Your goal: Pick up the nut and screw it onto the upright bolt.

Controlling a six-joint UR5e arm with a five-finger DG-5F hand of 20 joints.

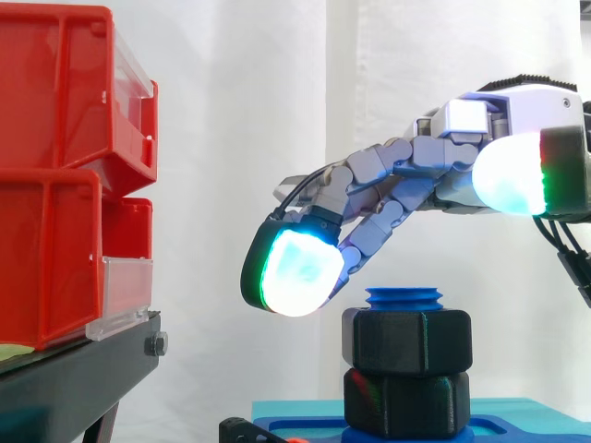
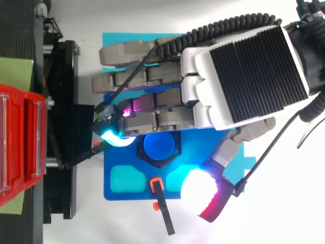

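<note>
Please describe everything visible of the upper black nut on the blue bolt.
The upper nut is black, hexagonal and matte, seemingly plastic. It sits level on the upright blue bolt, whose top stands out above it, directly over a second black nut. One fingertip of the robot hand hangs close by its left upper edge; contact cannot be told.

I see my hand (image 2: 244,76): grey links, white shell with a black ribbed plate, thick fingertips (image 1: 300,272) glowing white and cyan.

black hex nut (image 1: 406,341) sitting level on the upright blue bolt (image 1: 404,297), bolt tip showing above it, second black nut (image 1: 406,402) directly beneath, touching
</note>
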